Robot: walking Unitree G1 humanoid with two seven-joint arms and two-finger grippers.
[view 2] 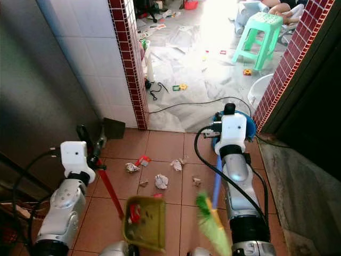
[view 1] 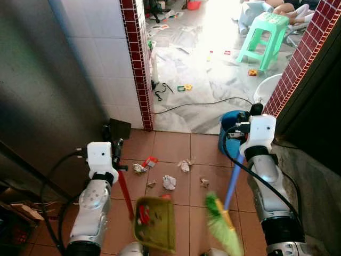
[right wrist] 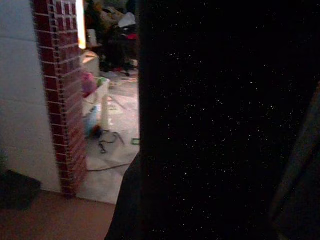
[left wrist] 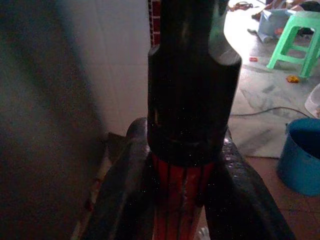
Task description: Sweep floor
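Note:
My left gripper (view 1: 115, 140) is shut on the red handle (view 1: 125, 192) of an olive-green dustpan (view 1: 155, 223), which hangs low at the front centre with a red scrap inside. In the left wrist view its fingers (left wrist: 125, 185) clamp the red handle under a black cap (left wrist: 192, 90). My right gripper (view 1: 241, 130) holds the blue handle (view 1: 233, 181) of a broom, whose green bristles (view 1: 221, 224) hang beside the dustpan. Crumpled paper (view 1: 169, 182), another wad (view 1: 185, 165), a red wrapper (view 1: 151, 161) and small bits (view 1: 204, 182) lie on the terracotta tiles ahead.
A red-brick pillar (view 1: 137, 64) and white tiled wall stand on the left, a brick wall (view 1: 298, 64) on the right. A blue bucket (view 1: 230, 124) sits by the doorway. Beyond are a black cable (view 1: 202, 104), a green stool (view 1: 265, 40), a white basin (view 1: 266, 88) and a person (view 1: 282, 8).

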